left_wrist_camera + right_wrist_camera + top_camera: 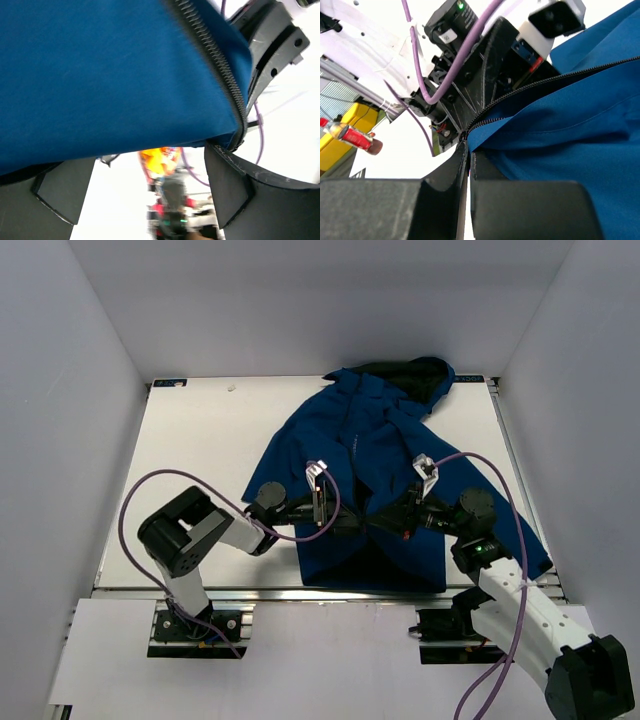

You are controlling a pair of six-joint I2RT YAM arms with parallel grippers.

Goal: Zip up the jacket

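Observation:
The royal-blue jacket (385,445) lies flat on the table, hood at the far right and hem toward me. Its dark zipper (353,445) runs down the front. My right gripper (390,521) is at the lower front; in the right wrist view it (468,146) is shut on the jacket's zipper edge (485,112) at the bottom end. My left gripper (352,523) faces it from the left. In the left wrist view it (145,161) is open, with blue fabric (100,75) and zipper teeth (220,65) stretched just above the fingers (227,182).
The white table (200,460) has a raised rim and grey walls on three sides. Purple cables (150,490) loop off both arms. The left gripper's body (485,70) sits close in front of the right gripper.

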